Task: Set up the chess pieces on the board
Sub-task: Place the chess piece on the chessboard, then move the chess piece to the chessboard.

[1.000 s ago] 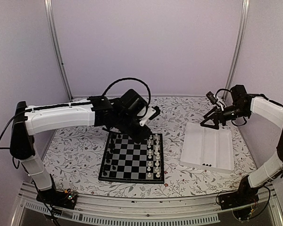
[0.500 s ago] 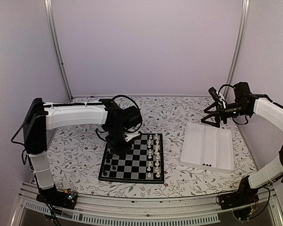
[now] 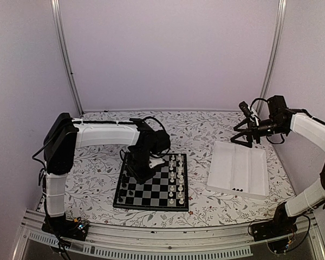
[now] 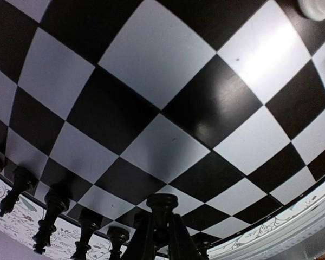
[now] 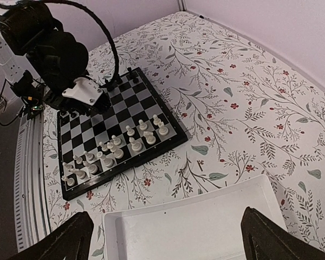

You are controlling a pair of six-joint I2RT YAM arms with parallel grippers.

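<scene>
I am clamping my left fingers (image 4: 162,233) on a black chess piece (image 4: 162,207). Only its round base and lower stem are showing beyond the tips. Its head is hidden between them, and I cannot tell whether the base is touching the board (image 4: 151,92) below. Left of these fingers, more black chess pieces (image 4: 54,208) are standing along the board's edge, some cut off by the frame. From overhead my own wrist is covering this grip. My right fingers (image 3: 242,140) are spreading wide apart, holding nothing, above the far end of the white tray (image 5: 206,222); its near end is cut off in my wrist view. White pieces (image 5: 131,144) are standing well beyond them.
</scene>
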